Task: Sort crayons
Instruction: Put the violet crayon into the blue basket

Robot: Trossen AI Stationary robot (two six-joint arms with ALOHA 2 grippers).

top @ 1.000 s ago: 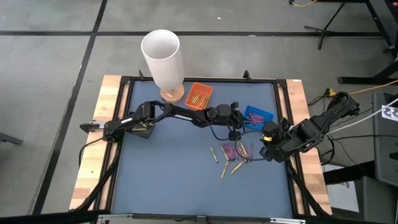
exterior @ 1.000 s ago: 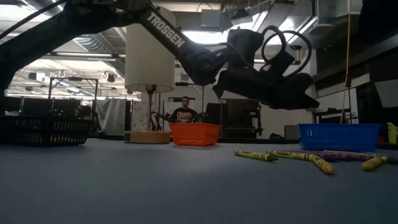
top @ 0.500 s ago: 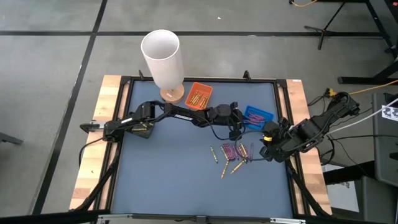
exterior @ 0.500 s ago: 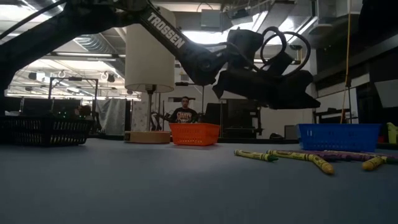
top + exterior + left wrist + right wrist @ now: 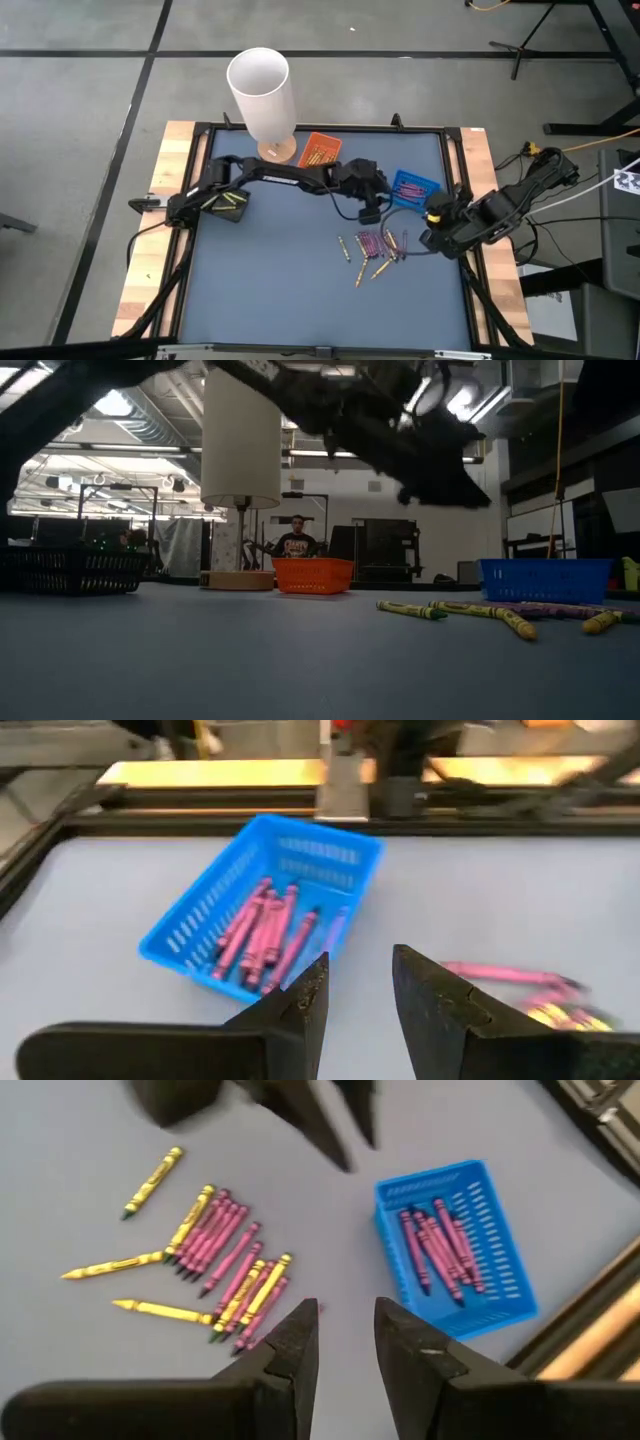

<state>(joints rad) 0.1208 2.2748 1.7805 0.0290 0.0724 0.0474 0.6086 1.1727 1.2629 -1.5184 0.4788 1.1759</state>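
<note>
left gripper (image 5: 371,214): fingers apart, nothing between them, up off the mat | just ahead: blue tray (image 5: 262,902) of purple crayons (image 5: 262,930); loose crayons (image 5: 375,248) just beside | right gripper (image 5: 425,238): fingers parted, empty, near that loose bunch | orange tray (image 5: 321,151) of yellow crayons (image 5: 319,155) behind left gripper

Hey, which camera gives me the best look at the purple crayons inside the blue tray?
The right wrist view: it looks down into the blue tray, so each purple crayon shows separately. The left wrist view sees them too, but slightly blurred. The high view shows them tiny. The low view shows only the tray's side wall, hiding them.
</note>
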